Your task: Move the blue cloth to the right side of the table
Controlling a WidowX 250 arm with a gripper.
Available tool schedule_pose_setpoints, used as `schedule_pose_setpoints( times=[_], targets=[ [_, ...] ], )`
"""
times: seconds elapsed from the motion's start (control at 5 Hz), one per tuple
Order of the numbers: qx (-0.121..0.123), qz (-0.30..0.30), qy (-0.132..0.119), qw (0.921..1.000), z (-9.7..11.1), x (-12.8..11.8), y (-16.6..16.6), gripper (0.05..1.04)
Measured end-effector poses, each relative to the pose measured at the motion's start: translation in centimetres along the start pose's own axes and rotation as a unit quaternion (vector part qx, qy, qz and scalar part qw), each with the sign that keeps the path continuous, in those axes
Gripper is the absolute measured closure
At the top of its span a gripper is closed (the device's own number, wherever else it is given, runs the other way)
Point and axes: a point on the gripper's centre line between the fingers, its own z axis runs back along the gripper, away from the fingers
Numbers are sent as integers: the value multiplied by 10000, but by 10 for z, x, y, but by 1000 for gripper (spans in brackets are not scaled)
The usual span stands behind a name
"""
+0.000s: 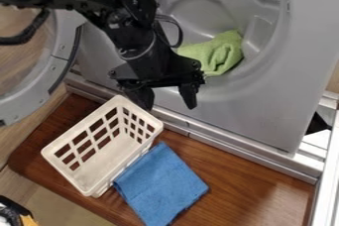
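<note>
My empty gripper [169, 106] is hanging wide open, and I'm judging the blue cloth [162, 185], lying on the counter [242, 183] beside the basket [81, 124], limp, light and best pinched up mid-fabric.

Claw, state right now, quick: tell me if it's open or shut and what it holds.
Claw: open, holding nothing; the blue cloth lies below it, beside the white basket.
</note>
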Motion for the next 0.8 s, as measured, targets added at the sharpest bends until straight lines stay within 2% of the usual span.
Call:
schedule_pose_setpoints(
  times=[0.2, 0.4, 0.6, 0.8],
  targets=[
    [16, 37, 108, 9999, -5, -3, 1, 84],
    [-63, -141, 442, 9989, -33, -16, -6, 84],
    [-144, -222, 603, 9978, -57, -35, -3, 84],
    [-261, -563, 832, 9946, -83, -57, 4, 84]
  ],
)
